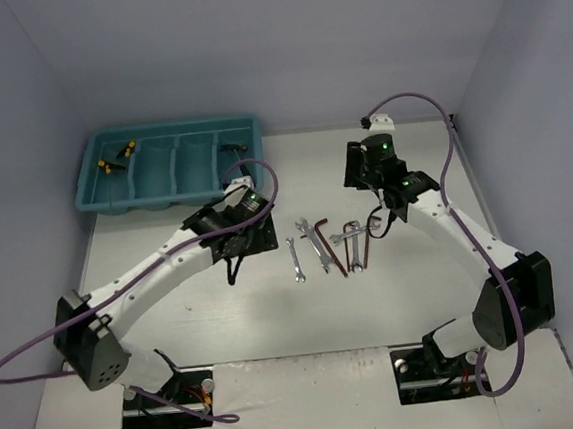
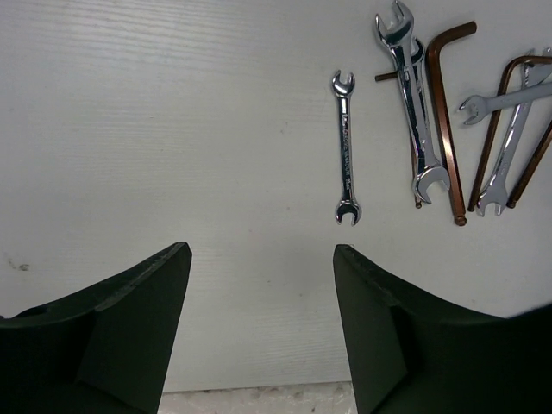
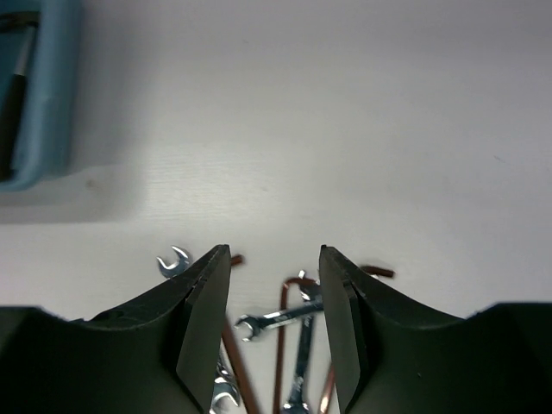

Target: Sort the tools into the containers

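Note:
The tools lie in a loose group mid-table: a small silver wrench on its own at the left, then longer wrenches and dark red L-shaped keys. My left gripper hangs open just left of the small wrench, nothing between its fingers. My right gripper is open above the group's right side; a wrench on the table shows through its gap. The teal tray holds yellow-and-black pieces in its leftmost compartment.
The tray sits at the back left against the wall, its two middle compartments bare. A dark tool lies in its rightmost compartment. Grey walls close in on the left, back and right. Both arm bases stand at the near edge.

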`<move>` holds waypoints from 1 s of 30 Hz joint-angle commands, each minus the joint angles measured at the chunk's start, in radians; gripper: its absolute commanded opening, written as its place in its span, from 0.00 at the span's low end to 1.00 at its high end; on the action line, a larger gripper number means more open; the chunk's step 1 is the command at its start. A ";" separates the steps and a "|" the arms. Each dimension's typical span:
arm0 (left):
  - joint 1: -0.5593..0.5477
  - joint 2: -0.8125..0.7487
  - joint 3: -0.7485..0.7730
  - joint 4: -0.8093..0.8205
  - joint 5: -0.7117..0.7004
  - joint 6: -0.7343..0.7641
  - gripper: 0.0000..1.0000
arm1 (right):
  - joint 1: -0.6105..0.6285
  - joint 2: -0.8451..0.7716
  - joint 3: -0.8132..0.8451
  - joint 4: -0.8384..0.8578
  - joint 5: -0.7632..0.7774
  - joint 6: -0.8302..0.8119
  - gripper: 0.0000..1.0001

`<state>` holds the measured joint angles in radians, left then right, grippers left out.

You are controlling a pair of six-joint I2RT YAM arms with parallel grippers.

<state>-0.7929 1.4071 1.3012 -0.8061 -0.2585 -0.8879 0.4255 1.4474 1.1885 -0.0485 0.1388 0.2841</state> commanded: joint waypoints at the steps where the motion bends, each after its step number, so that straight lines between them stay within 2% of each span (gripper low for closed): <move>1: -0.039 0.144 0.085 0.076 -0.016 -0.080 0.58 | -0.045 -0.140 -0.141 -0.047 0.075 0.044 0.43; 7: -0.042 0.389 0.187 0.076 0.011 -0.086 0.54 | -0.078 -0.275 -0.271 -0.073 0.059 0.073 0.44; 11: -0.045 0.499 0.234 0.091 0.065 -0.092 0.53 | -0.082 -0.318 -0.309 -0.092 0.047 0.078 0.44; 23: -0.040 0.652 0.268 0.111 0.110 -0.106 0.41 | -0.086 -0.378 -0.342 -0.122 0.041 0.086 0.44; 29: -0.022 0.671 0.237 0.111 0.126 -0.112 0.24 | -0.086 -0.380 -0.342 -0.125 0.039 0.087 0.44; 30: -0.018 0.670 0.218 0.111 0.127 -0.114 0.18 | -0.086 -0.381 -0.340 -0.126 0.039 0.087 0.44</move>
<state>-0.8298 2.0624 1.5429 -0.6963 -0.1448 -0.9833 0.3462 1.0908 0.8429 -0.1921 0.1741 0.3641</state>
